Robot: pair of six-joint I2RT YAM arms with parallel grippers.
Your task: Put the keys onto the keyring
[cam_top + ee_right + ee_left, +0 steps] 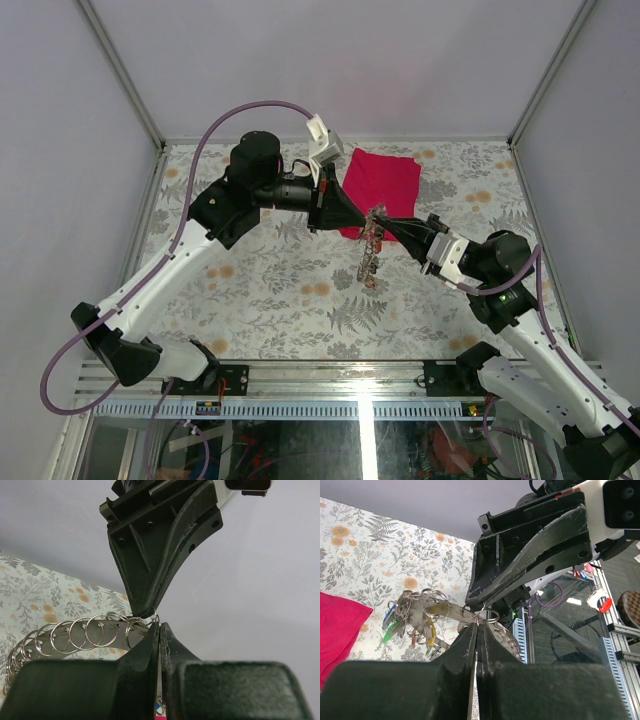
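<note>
The keyring (450, 611) hangs in mid-air, its near end pinched by both the left gripper (477, 629) and the right gripper (159, 627), each fully closed, tip to tip. Its long axis trails away from the fingertips, with the keys (395, 625) bunched at the far end, equally near either arm.

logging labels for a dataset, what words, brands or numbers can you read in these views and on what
No text can be read in any view.
keys: coloured heads, any marks too small to read.
keyring: bare metal, no lettering shown.
red cloth: plain.
left gripper and right gripper: black fingers, no labels visible.
</note>
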